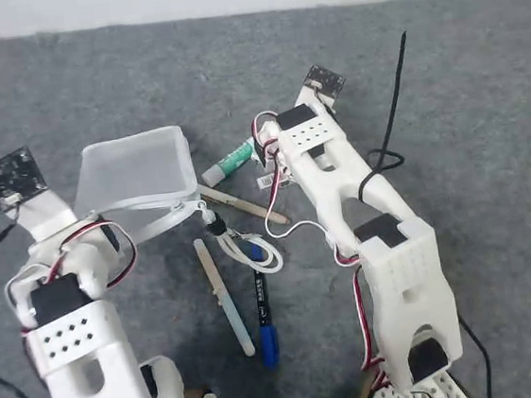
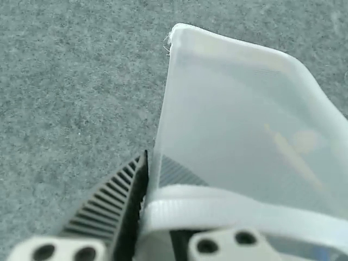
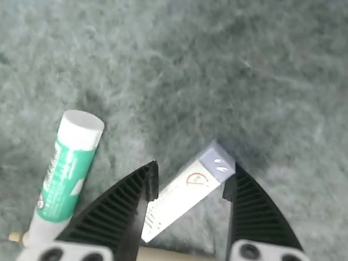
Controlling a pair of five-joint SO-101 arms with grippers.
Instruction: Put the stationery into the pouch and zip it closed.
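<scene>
Grey carpet (image 1: pixel 480 72) covers the whole work surface. Taking the high view as a clock face centred on the pens, the translucent pouch (image 1: pixel 134 170) sits at 10 o'clock with its mouth open and its rim lifted off the carpet. The left gripper (image 2: pixel 155 174) is clamped on that rim, one ribbed finger outside the wall and the other visible through the plastic inside. At 1 o'clock the right gripper (image 3: pixel 194 171) is down at the carpet, its jaws spread to either side of a small white eraser (image 3: pixel 182 196) with a blue end. A green-and-white tube (image 1: pixel 228 162) lies at the gripper's 9 o'clock, a wooden pencil (image 1: pixel 242 204) at its 7 o'clock. A white pen (image 1: pixel 224 296) and a blue pen (image 1: pixel 262 304) lie side by side at the centre
</scene>
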